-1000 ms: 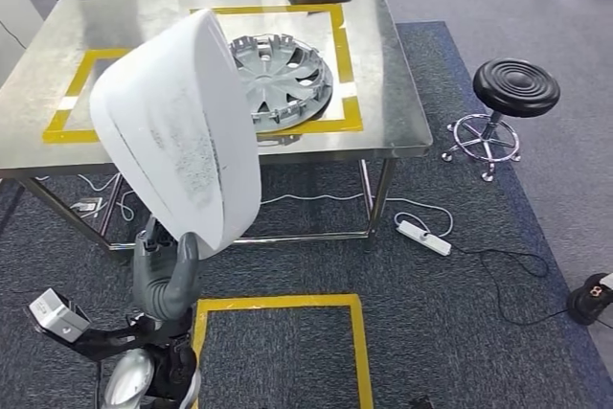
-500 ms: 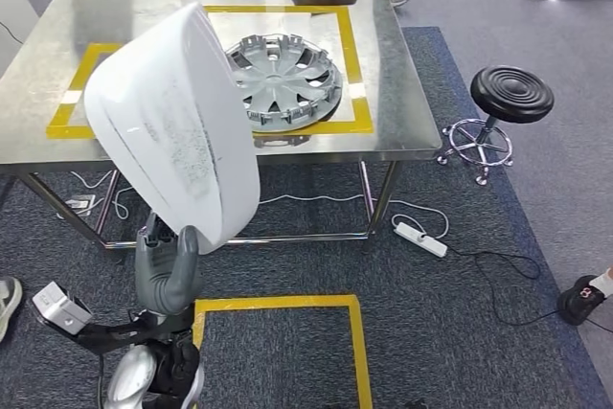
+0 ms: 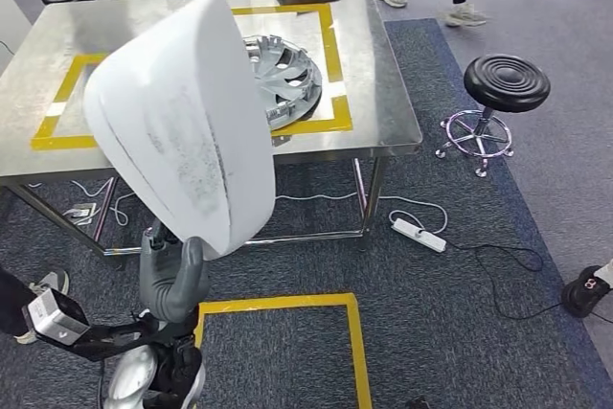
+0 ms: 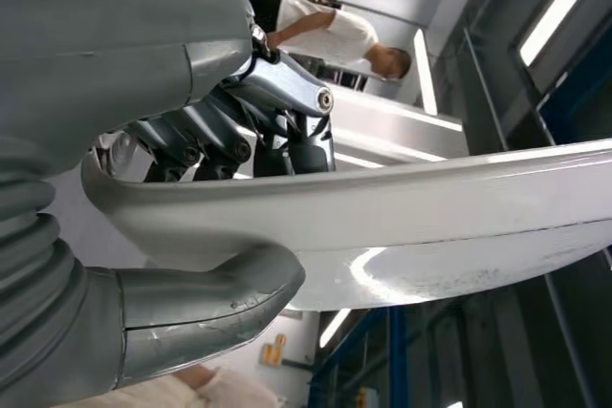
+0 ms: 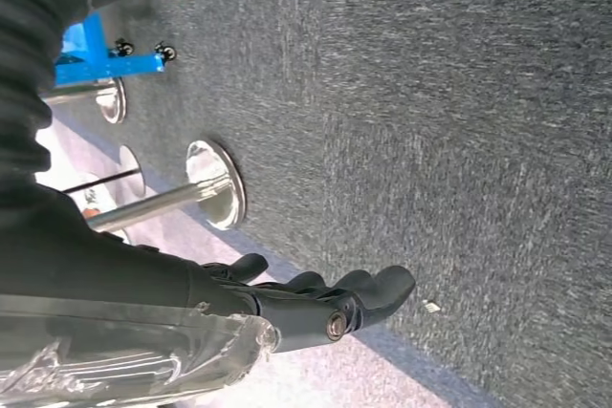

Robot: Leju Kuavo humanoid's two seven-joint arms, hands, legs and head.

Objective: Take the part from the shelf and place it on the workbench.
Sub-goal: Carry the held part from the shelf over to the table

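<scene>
Head view: workbench (image 3: 375,93) is about as far away as before; my left hand (image 3: 170,275) grips the white part (image 3: 181,122), right hand (image 5: 317,303) hangs empty, fingers loosely extended.

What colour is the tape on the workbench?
Yellow tape, marking rectangles on the steel workbench; the head view shows it best.

Large white curved part (image 3: 181,122) (scuffed grey), tilted upright before the steel workbench (image 3: 375,93)
</scene>
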